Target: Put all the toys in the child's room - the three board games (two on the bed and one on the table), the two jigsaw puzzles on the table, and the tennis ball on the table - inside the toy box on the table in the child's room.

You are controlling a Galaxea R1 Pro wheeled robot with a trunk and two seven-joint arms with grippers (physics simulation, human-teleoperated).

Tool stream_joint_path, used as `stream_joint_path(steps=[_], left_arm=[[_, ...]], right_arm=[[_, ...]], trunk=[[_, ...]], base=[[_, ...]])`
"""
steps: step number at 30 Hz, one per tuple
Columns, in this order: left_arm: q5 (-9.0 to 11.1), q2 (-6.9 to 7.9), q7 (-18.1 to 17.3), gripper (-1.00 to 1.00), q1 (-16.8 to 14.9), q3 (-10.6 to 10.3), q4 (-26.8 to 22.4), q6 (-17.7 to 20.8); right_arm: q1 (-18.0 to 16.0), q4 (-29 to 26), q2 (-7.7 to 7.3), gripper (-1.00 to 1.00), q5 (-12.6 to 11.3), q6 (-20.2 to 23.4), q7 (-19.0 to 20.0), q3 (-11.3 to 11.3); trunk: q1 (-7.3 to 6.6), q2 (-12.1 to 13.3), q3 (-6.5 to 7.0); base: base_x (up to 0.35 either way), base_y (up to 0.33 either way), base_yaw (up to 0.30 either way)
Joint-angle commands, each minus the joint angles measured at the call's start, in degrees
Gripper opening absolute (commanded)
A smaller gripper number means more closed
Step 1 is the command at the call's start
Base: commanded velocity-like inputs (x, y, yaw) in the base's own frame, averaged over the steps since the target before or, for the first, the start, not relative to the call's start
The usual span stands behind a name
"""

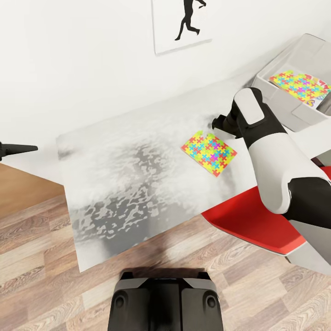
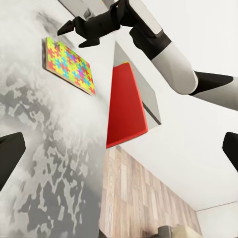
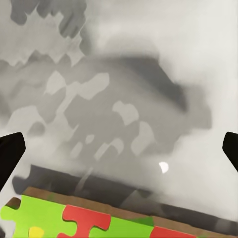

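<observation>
One jigsaw puzzle [image 1: 209, 153] lies flat on the pale table [image 1: 115, 184]. My right gripper [image 1: 219, 122] hovers open just behind it, nothing between its fingers; its wrist view has the puzzle's near edge [image 3: 89, 220] below the spread fingertips [image 3: 10, 153]. At the back right stands the toy box [image 1: 276, 99], holding a second jigsaw puzzle [image 1: 299, 86] with a board game's printed edge [image 1: 321, 88] under it. My left gripper [image 1: 18, 148] hangs open off the table's left end, facing the puzzle [image 2: 69, 65] and the right gripper [image 2: 74, 33]. The tennis ball and the bed are out of view.
A red-seated chair [image 1: 250, 216] is tucked under the table's right part, below my right arm. A baseball-player silhouette picture [image 1: 181, 23] hangs on the white wall. Wood-plank floor [image 1: 41, 276] runs along the front, with my base [image 1: 165, 301] at the table's near edge.
</observation>
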Motion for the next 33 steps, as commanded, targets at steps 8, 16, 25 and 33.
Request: stream_joint_path(steps=[8,16,25,33], left_arm=[[-0.57,0.03,-0.2,1.0,-0.05,-0.05,0.0,0.61],[-0.98,0.03,-0.2,1.0,-0.04,-0.04,0.09,0.61],[-3.86,-0.05,-0.2,1.0,-0.04,0.13,0.68,0.61],[-4.3,-0.05,-0.2,1.0,-0.04,0.09,0.87,0.61]], right_arm=[[-0.04,-0.04,-0.04,1.0,-0.58,0.08,-0.57,0.23],[-0.02,-0.05,0.04,1.0,-0.58,0.08,-0.57,0.24],[0.19,0.0,-0.09,1.0,-0.58,0.09,-0.57,0.4],[0.2,0.0,-0.16,1.0,-0.58,0.08,-0.57,0.4]], trunk=[[0.03,-0.09,-0.25],[0.03,-0.09,-0.42],[0.03,-0.09,-0.43],[0.03,-0.09,-0.43]], base=[[0.0,0.0,0.0],[-0.088,0.019,0.0],[-0.036,0.013,0.0],[-0.018,0.016,0.0]])
